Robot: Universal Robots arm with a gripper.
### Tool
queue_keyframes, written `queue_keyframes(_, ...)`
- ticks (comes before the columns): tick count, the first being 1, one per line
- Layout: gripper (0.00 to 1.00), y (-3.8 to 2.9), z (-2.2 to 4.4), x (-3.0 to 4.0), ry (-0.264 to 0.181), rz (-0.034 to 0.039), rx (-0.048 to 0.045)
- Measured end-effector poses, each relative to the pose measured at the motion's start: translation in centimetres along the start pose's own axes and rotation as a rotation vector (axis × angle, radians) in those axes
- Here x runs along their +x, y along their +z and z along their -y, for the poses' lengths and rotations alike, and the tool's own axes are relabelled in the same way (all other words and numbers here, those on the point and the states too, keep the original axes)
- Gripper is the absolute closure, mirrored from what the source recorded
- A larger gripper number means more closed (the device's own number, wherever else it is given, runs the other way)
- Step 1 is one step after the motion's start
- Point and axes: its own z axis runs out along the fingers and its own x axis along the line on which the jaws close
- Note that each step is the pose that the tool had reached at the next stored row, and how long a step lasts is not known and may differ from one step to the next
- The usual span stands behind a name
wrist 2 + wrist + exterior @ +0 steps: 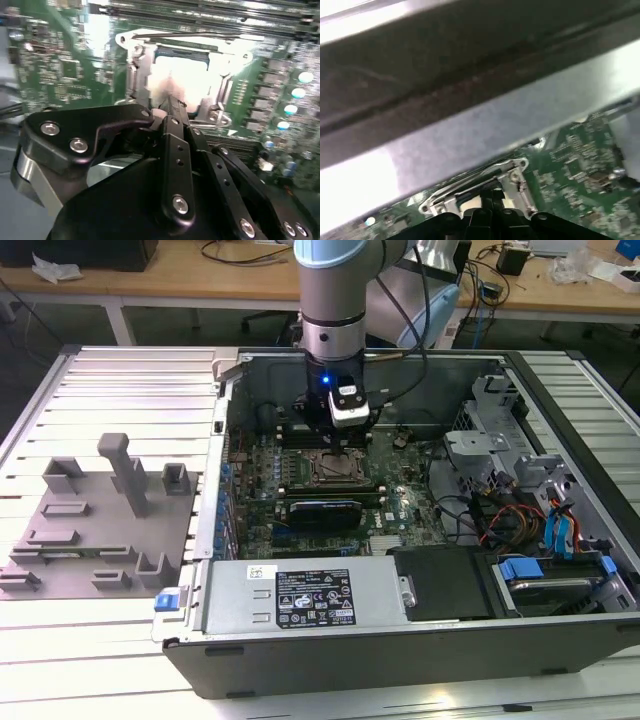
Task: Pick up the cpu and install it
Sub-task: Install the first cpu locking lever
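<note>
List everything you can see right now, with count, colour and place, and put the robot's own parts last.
computer case: one, dark grey, open on the slatted table, motherboard facing up.
motherboard: one, green, inside the case.
socket frame: one, black and metal, mid-motherboard, directly below the gripper; also in both wrist views.
cpu: one, bright silvery-white square within the socket frame in the second wrist view; whether it is fully seated cannot be told.
grey plastic tray: one, grey with upright posts, on the table at the exterior view's left.
drive cables: several, blue and orange, case corner at the exterior view's right.
workbenches: wooden, behind.
arm: one, grey and light blue, reaching down into the case.
gripper: one, black, just above the socket.
</note>
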Motion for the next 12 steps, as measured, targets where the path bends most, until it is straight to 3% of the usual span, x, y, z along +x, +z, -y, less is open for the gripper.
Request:
queue_keyframes(4, 0.89, -0.04, -0.01, -0.01, 0.0, -0.0021, 0.0002)
queue_keyframes(7, 0.89, -1.04, 0.0, -0.13, 0.0, -0.0022, 0.0002)
queue_keyframes(12, 0.89, -1.03, 0.27, -0.26, 0.0, -0.0023, 0.0003)
